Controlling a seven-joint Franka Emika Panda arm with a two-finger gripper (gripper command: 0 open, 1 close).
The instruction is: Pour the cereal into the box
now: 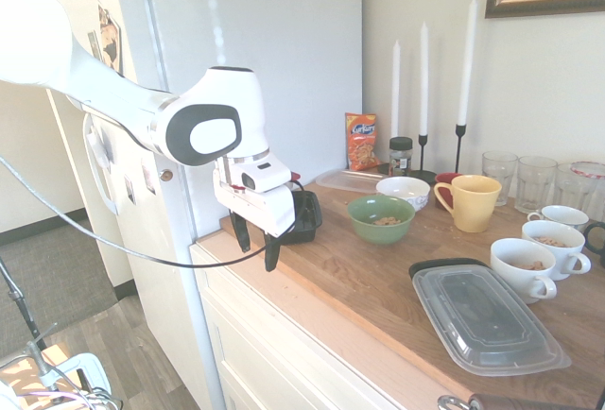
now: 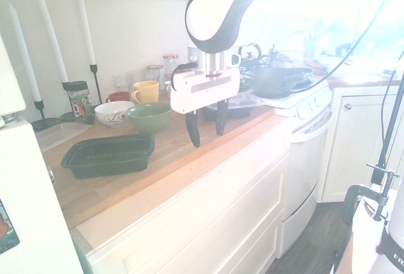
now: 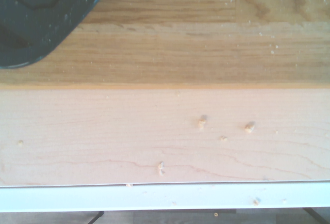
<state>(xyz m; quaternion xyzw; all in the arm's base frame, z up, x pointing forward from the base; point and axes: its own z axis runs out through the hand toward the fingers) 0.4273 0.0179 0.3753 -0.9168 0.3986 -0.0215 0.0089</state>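
Note:
The box (image 1: 308,217) is a small black tray, empty, near the counter's left end (image 2: 108,155); one corner of it (image 3: 36,17) shows in the wrist view. Light-tan cereal (image 1: 386,221) lies in a green bowl (image 2: 149,116), and more fills two white cups (image 1: 553,236). A few loose crumbs (image 3: 201,122) dot the counter's front strip. My gripper (image 1: 257,257) hangs open and empty over the counter's front edge, just in front of the box and apart from it, fingers pointing down (image 2: 208,139).
A yellow mug (image 1: 468,202), a white patterned bowl (image 2: 113,113), an orange snack bag (image 1: 361,141), candles and glasses stand along the back. A clear-lidded black container (image 1: 487,316) lies front right. A fridge (image 1: 246,42) flanks the counter; a stove (image 2: 297,97) sits beyond.

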